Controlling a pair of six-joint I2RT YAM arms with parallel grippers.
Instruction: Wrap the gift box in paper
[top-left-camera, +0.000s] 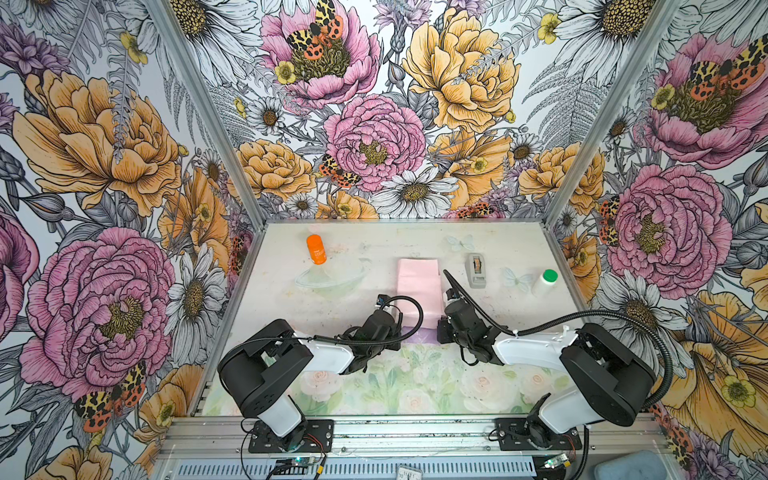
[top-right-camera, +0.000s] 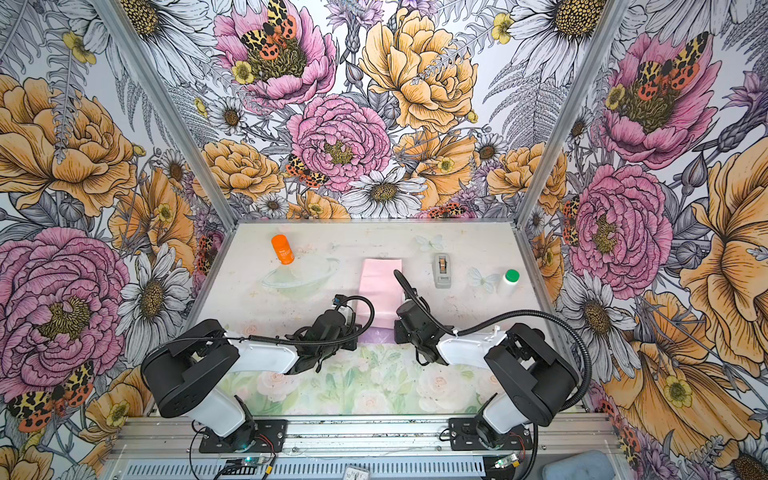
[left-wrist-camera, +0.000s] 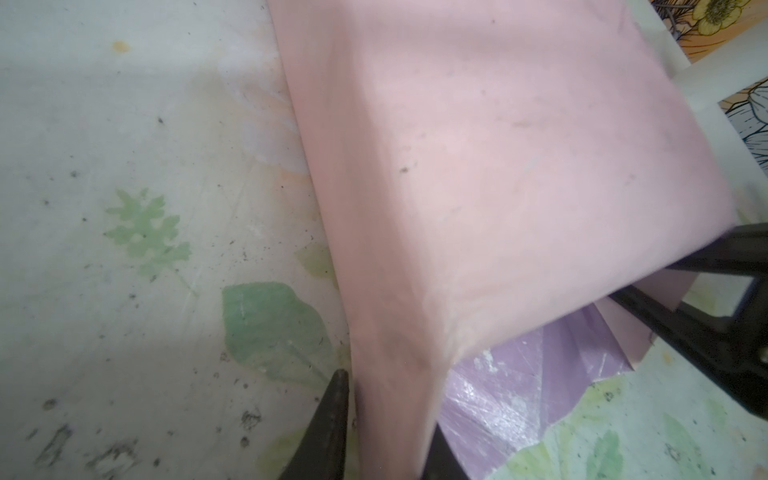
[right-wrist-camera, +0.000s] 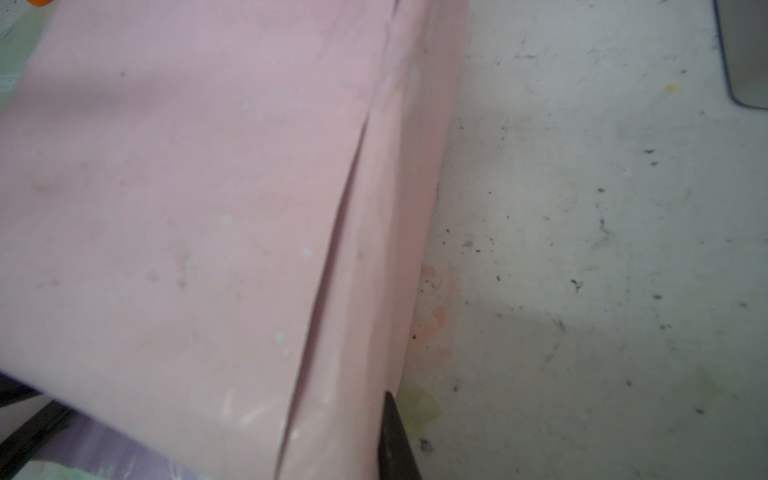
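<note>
Left end effector (left-wrist-camera: 388, 415) pinches the paper (left-wrist-camera: 478, 166), shown only by wrist; right end effector (right-wrist-camera: 365, 419): cannot tell.

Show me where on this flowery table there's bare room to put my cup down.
Bare: the near strip of table along the metal front rail, and the far strip behind the paper, between orange bottle and tape dispenser. Crowded: the middle, where left gripper and right gripper pinch the paper, and the far right by the green-capped bottle.
</note>
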